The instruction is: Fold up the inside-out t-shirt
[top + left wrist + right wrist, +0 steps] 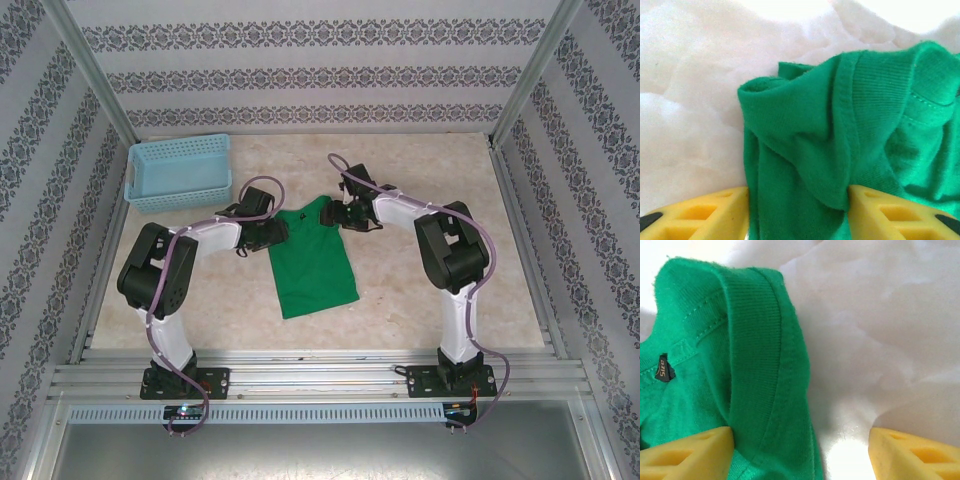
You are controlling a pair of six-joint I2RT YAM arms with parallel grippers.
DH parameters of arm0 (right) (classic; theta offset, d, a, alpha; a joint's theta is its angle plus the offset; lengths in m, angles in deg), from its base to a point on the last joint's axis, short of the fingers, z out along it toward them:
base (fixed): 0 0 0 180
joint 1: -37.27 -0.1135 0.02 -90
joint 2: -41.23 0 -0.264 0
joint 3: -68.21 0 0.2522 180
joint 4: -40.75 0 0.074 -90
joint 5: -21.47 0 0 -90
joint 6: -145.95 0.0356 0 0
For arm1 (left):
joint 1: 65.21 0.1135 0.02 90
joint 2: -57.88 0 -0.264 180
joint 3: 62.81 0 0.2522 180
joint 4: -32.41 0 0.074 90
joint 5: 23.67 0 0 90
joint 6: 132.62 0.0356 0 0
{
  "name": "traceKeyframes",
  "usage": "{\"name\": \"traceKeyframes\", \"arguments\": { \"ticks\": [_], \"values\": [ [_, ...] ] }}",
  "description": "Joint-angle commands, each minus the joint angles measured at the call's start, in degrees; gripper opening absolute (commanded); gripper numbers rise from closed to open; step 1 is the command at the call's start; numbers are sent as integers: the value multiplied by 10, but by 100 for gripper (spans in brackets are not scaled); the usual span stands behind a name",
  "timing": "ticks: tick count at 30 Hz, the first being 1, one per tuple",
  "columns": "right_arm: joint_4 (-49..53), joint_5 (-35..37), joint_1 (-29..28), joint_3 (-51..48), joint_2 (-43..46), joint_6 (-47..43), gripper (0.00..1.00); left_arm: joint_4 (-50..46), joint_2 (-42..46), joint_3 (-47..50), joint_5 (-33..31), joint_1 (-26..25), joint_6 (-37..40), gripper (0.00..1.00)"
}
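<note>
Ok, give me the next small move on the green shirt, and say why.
Probably slide the right end effector sideways over the t-shirt collar before closing. Its fingers stand open over mostly bare table, with the collar edge against one finger only. The left end effector has cloth bunched between its fingers.

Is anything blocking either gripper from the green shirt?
Nothing visible. The green t-shirt fills the gap of the left gripper, and its collar edge lies beside one finger of the open right gripper. The blue basket sits apart, far left.
</note>
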Motion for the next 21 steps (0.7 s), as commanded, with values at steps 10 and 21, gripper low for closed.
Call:
{"name": "traceKeyframes", "arguments": {
  "ticks": [10, 21],
  "values": [
    [65, 58, -104, 74, -87, 53, 63, 122, -63, -2, 88, -3, 8, 41],
    [24, 18, -113, 61, -87, 97, 36, 141, -58, 21, 95, -3, 6, 33]
  ]
}}
